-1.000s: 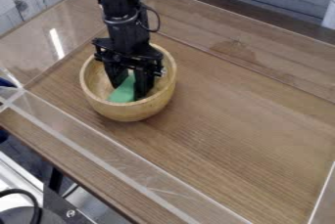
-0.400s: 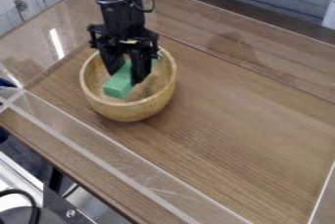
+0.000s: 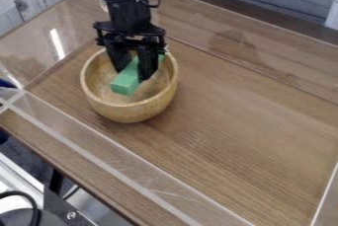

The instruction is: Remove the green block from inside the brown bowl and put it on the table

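Note:
A light-brown wooden bowl (image 3: 129, 102) rests on the left half of the wood-grain table (image 3: 244, 131). The black arm comes down from the top of the view, and its gripper (image 3: 132, 69) hangs over the bowl's far side, pointing almost straight down. The fingers are shut on the upper end of the green block (image 3: 126, 81). The block tilts and hangs above the bowl's pale floor, inside the rim. Its top end is hidden between the fingers.
Clear acrylic walls (image 3: 79, 151) run along the table's near-left edge and the far edge (image 3: 264, 18). Bare wood stretches to the right of the bowl and in front of it.
The gripper has risen a little with the green block, which now hangs higher in the bowl than one second ago. The bowl has stayed in place.

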Action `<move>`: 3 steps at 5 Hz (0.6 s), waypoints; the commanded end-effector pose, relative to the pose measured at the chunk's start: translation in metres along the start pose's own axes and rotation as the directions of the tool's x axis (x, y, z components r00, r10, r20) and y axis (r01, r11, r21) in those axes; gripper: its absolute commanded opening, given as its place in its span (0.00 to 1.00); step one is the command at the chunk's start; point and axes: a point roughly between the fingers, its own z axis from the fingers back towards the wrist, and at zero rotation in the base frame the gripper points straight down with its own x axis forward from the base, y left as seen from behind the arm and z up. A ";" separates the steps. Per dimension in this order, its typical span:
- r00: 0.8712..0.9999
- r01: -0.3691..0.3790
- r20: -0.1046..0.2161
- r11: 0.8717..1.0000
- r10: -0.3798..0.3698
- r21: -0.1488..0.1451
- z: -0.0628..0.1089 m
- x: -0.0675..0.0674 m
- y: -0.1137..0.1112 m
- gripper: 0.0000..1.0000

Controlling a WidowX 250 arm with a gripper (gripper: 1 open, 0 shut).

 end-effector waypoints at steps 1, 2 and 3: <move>0.997 0.000 0.083 1.000 0.000 0.003 0.023 0.010 -0.005 0.00; 0.995 -0.002 0.101 1.000 0.003 -0.010 0.030 0.010 -0.012 0.00; 0.994 0.017 0.106 1.000 -0.016 -0.017 0.029 0.009 -0.028 0.00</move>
